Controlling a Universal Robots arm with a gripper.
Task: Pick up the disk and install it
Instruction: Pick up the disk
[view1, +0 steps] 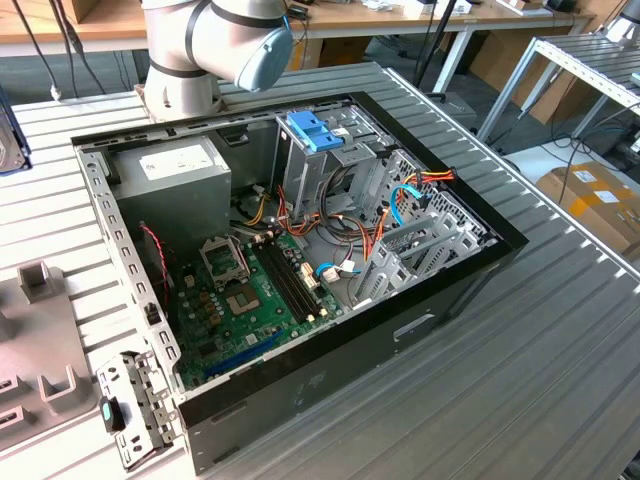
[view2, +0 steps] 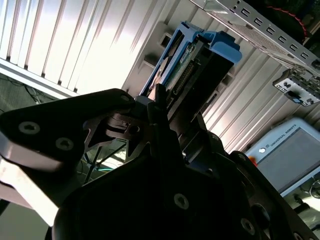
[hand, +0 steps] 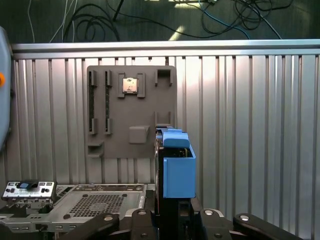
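So the hand (hand: 174, 216) has the disk (hand: 177, 167). Both wrist views show the black fingers (view2: 150, 117) closed in on either side of it near one end, and the rest of the disk (view2: 197, 65) sticks out past them, blue carrier rail and all. The grip looks snug.

In the first wrist view the disk is edge-on, just in front of the corner of the grey plate (hand: 115, 135) lying on the ribbed bench (hand: 250, 125). That plate has slots cut in it and a small chip (hand: 131, 85) sitting in one pocket. Honestly I can't tell if the disk is clear of the plate or touching it, since the angle hides the far end.

In the exterior view the open case (view1: 420, 320) lies flat on the bench with the board and cables showing. The metal cage (view1: 300, 175) stands inside it with a blue bracket (view1: 312, 130) on top. The arm (view1: 215, 40) rises at the far edge behind the case.
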